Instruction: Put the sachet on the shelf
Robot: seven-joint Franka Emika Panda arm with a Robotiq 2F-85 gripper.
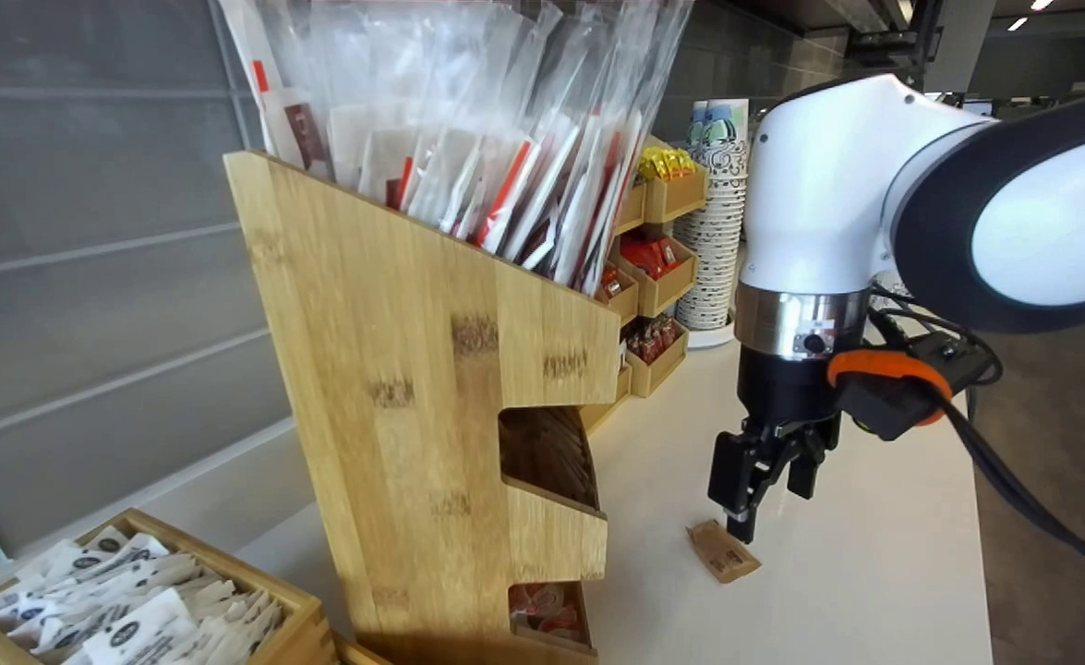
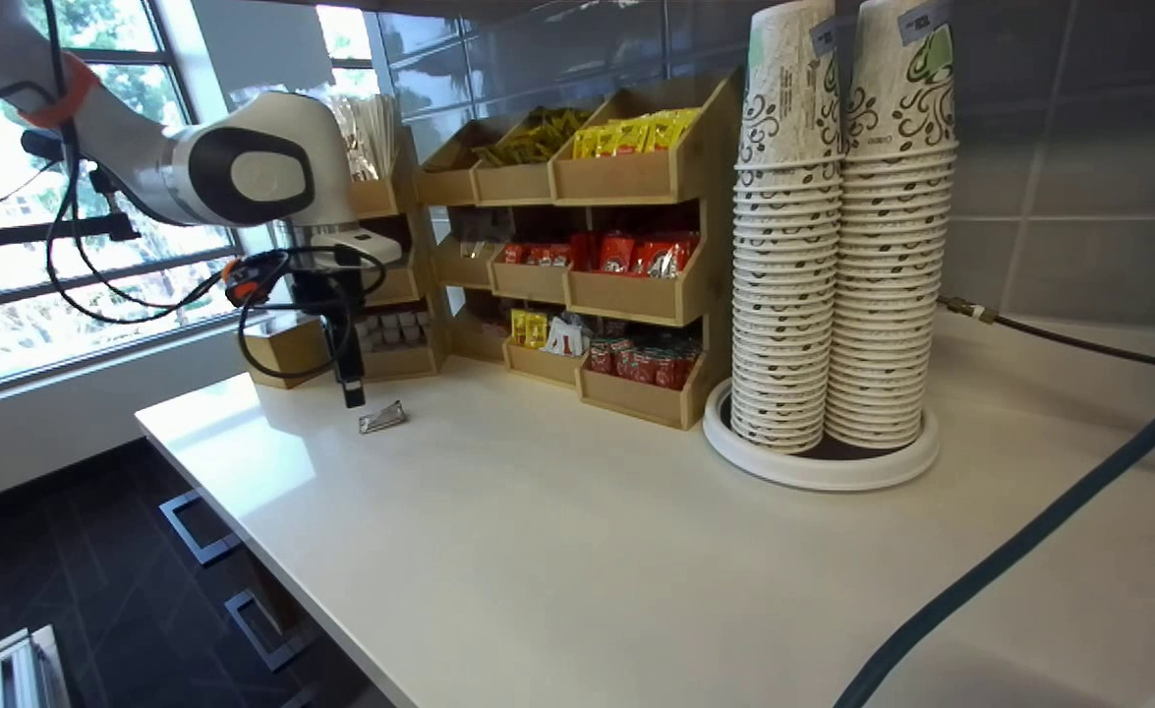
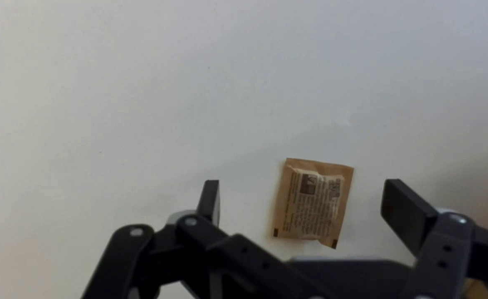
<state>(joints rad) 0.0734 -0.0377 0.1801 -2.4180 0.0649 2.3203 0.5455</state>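
While sachet (image 3: 313, 203) lies on counter (image 1: 837, 591), arm (image 1: 814, 194) points hand (image 1: 771, 504) downward nearby, fingers (image 3: 405, 214) apart.

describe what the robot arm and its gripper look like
The arm is white and rounded with black trim, and a silvery metal collar above the black gripper, whose fingers are jointed and blocky. An orange band curves near the collar, and black cables hang in loops.

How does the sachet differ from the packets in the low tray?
The sachet is brown; the packets are white. The sachet lies singly on the counter; the packets are heaped in the tray. Both bear dark print.
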